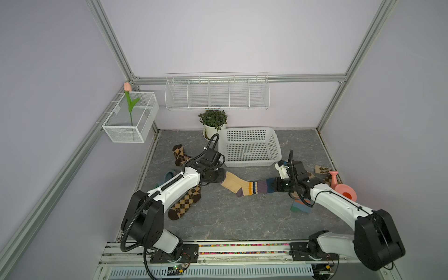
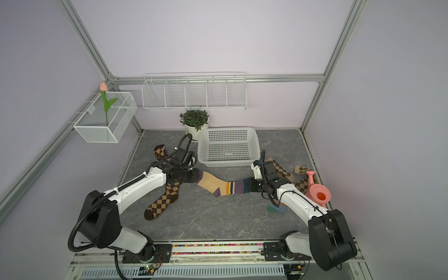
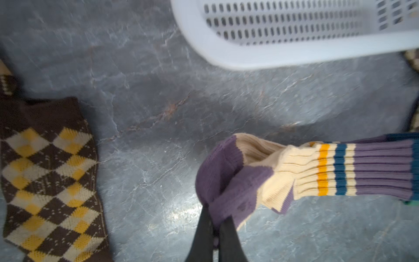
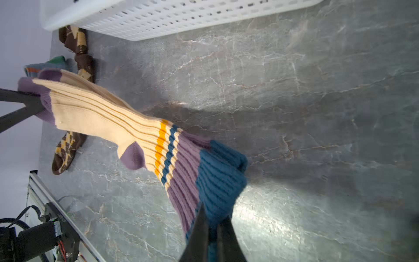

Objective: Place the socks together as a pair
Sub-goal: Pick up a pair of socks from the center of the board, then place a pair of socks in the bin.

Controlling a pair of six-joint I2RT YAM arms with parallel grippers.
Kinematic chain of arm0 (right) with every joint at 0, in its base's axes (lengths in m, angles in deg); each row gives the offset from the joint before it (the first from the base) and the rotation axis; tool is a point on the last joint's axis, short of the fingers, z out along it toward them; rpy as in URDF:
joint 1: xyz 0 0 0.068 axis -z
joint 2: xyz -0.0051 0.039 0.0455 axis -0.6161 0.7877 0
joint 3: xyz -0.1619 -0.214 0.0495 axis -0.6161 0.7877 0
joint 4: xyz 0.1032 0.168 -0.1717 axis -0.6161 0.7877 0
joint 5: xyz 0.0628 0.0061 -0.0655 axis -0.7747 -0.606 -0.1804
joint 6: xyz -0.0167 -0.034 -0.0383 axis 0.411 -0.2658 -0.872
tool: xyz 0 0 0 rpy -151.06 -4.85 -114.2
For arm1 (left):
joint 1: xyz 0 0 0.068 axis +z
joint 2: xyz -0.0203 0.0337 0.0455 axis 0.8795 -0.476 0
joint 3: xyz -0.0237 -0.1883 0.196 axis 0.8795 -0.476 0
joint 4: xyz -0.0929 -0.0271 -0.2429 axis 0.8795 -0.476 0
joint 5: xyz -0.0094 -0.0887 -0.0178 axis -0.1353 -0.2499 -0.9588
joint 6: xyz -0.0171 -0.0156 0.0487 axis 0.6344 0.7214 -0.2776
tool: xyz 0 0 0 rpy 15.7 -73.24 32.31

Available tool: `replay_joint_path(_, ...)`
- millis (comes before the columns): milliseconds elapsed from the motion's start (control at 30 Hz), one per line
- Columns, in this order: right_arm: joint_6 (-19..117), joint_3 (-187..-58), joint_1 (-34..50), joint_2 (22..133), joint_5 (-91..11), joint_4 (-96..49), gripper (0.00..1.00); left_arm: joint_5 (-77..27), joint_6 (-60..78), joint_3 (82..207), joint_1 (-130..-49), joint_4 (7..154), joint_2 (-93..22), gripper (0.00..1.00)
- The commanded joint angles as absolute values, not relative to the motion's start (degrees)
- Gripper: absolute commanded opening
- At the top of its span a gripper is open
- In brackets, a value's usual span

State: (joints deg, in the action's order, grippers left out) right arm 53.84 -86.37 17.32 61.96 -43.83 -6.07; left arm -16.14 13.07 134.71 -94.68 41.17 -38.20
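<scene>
Left end effector (image 3: 215,216) clamped on purple toes, right end effector (image 4: 214,215) clamped on blue cuffs; cream ribbed knit socks (image 1: 244,186) stretched between. Best now: lower level, edges aligned.

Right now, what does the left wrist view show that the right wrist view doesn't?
Left wrist only: a sliver of patterned sock past the white basket. Right wrist only: the right claw shut on the blue cuff, a blue sock with an orange stripe, and the base rail. Both: the left claw shut on the purple toe of the cream socks, the basket, a dark-brown argyle sock.
</scene>
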Motion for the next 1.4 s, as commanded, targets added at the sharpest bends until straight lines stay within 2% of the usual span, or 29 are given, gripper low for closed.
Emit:
replay_joint_path(0,53.21,-88.11,17.21,60.4,-43.28,-2.51,0.07,-16.79,13.33,137.22,-94.63,37.89,-36.5,0.0)
replay_joint_path(200,52.16,-91.99,17.42,59.32,-42.67,0.57,0.07,-16.69,12.6,142.11,-94.54,35.69,-36.4,0.0)
replay_joint_path(467,49.4,-105.3,19.24,62.28,-42.6,6.14,0.07,-17.05,9.65,156.29,-93.27,32.61,-41.22,0.0)
replay_joint_path(900,45.82,-129.72,25.92,81.85,-48.03,7.75,0.07,-22.71,6.39,188.72,-88.26,26.37,-61.8,0.0)
replay_joint_path(1100,44.2,-136.29,28.67,91.44,-48.08,7.11,0.07,-28.09,4.36,202.23,-87.16,21.21,-73.82,0.0)
replay_joint_path(1367,40.35,-140.48,28.98,98.91,-49.18,10.59,0.07,-28.99,2.95,202.43,-86.82,19.7,-79.18,0.0)
